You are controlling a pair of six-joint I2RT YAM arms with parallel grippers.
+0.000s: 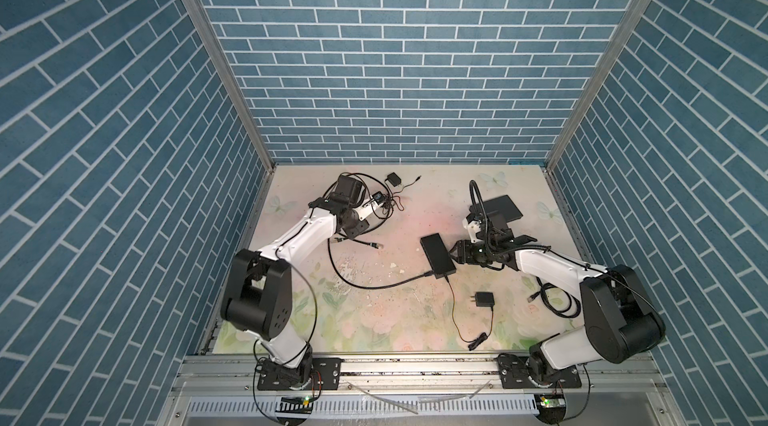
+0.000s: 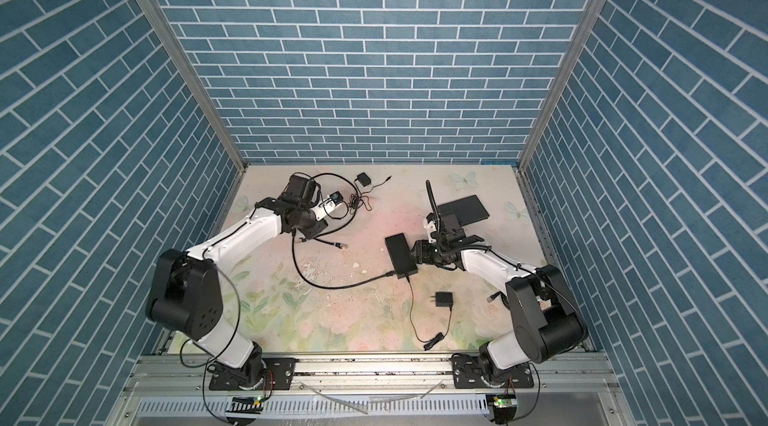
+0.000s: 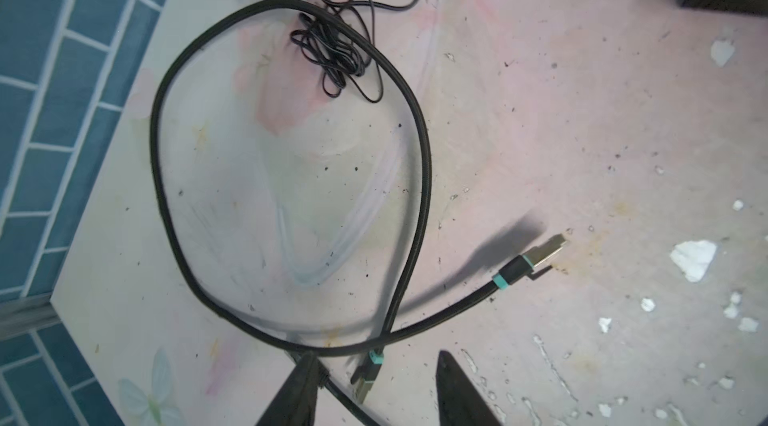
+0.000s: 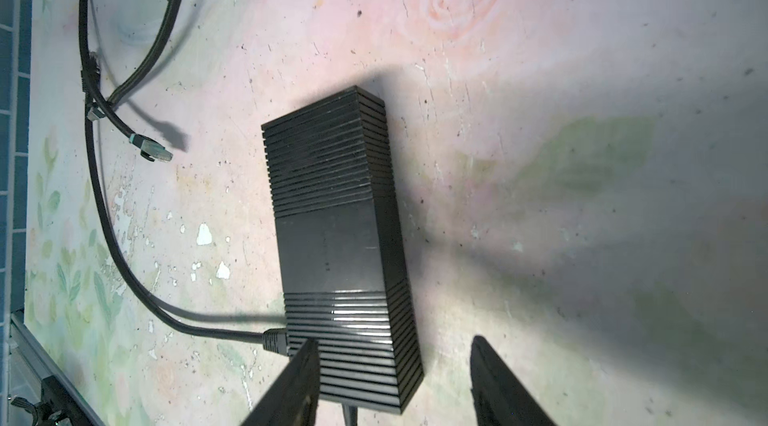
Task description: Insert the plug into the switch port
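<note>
**Fingers hanging open over plug and switch**

The left fingers are hovering spread apart, with a teal-banded plug lying on the desk below them. The right fingers are standing open at the switch's cabled end.

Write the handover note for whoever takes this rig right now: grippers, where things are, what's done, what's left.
Left gripper: open, well above the mat. A cable plug lies below its fingers, not gripped.
Right gripper: open at the cabled end of the switch, not clamped on it.
Things: the switch lies flat mid-mat. A second loose plug lies free on the mat.
Done: one connector already sits in the switch.
Left: grip a loose plug, carry it to the switch and seat it in a port, probably with the right gripper steadying the switch.
</note>
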